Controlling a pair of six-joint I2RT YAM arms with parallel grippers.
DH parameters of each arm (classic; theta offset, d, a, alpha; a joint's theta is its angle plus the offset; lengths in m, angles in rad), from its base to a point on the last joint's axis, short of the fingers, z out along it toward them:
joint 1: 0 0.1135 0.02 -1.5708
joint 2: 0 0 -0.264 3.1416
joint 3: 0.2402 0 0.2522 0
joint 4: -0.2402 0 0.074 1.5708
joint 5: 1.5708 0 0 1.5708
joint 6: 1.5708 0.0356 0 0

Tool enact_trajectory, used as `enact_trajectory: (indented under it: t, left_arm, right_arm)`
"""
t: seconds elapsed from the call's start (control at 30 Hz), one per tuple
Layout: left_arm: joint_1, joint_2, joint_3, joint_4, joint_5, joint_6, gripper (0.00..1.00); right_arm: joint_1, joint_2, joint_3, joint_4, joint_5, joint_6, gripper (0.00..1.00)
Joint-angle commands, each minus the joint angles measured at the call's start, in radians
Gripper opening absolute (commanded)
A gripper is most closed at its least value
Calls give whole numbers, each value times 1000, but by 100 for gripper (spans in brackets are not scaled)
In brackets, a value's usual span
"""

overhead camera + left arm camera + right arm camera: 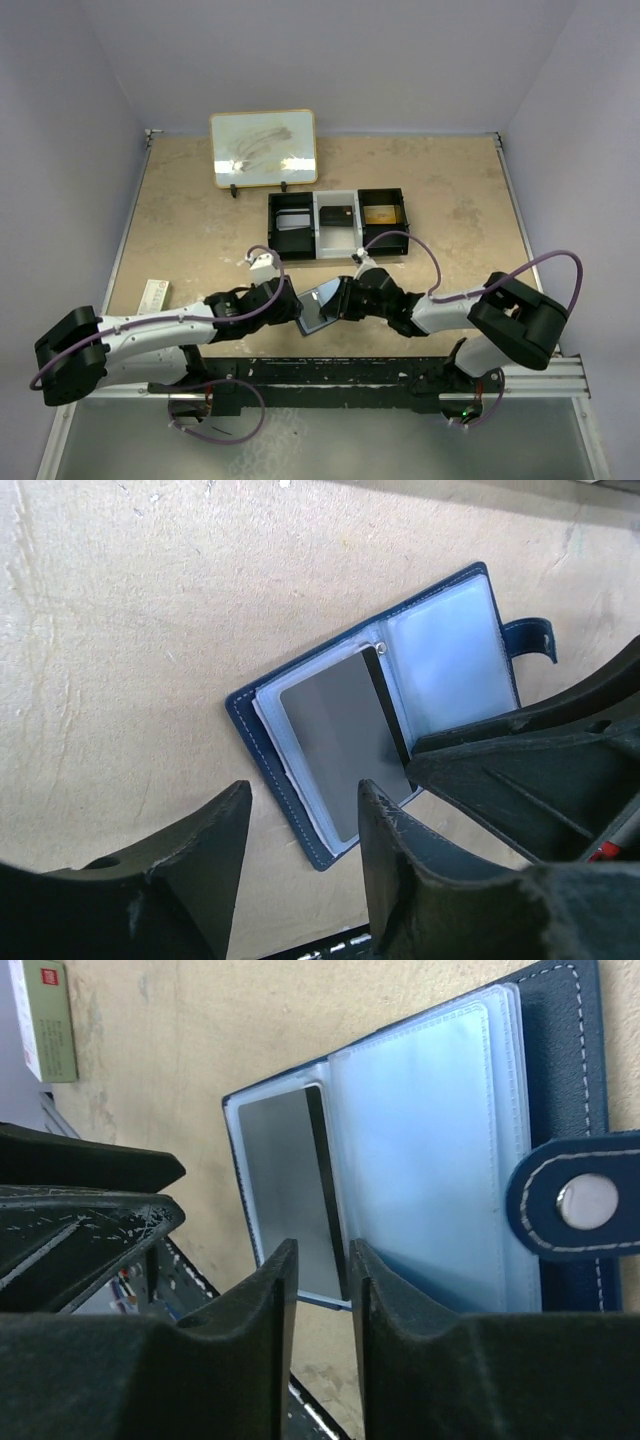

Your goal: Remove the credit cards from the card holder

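**Top external view: card holder lies open between both arms**

You have the card holder (318,305) lying open on the desk (190,230), low in the middle of the frame. It sits just below the black tray (290,197), between the two arms.

In the left wrist view a grey card (335,745) sits in the pocket on the holder's left page, its dark stripe along the fold. The clasp tab (530,638) points to the upper right.

Your left gripper (300,810) has its fingers part open with nothing between them, just over the holder's lower corner. Your right gripper (322,1260) has its fingers only a narrow gap apart, tips at the card's striped edge. You cannot tell whether they pinch it.

A small box (155,295) lies at the left edge of the desk.
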Motion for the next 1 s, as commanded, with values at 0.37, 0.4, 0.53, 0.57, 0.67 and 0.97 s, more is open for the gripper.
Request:
enact_trajectory:
  t: [0.37,0.4,0.53,0.57,0.67,0.97]
  left_arm:
    - [-12,97,78,89,18,44,37]
    - [-14,119,87,88,19,47,35]
    - [-22,176,98,91,23,50,33]
    - [-23,186,96,95,27,50,32]
    - [-28,215,90,104,32,55,27]
    - [-38,256,91,49,3,81,15]
  right_arm:
    - [0,-53,6,54,19,-40,34]
    - [-1,-44,7,54,20,-39,33]
    - [-1,-20,1,53,30,-22,29]
    - [0,-16,-4,59,28,-18,28]
    - [0,-1,-18,82,8,-16,25]
    - [0,3,-90,207,-20,38,10]
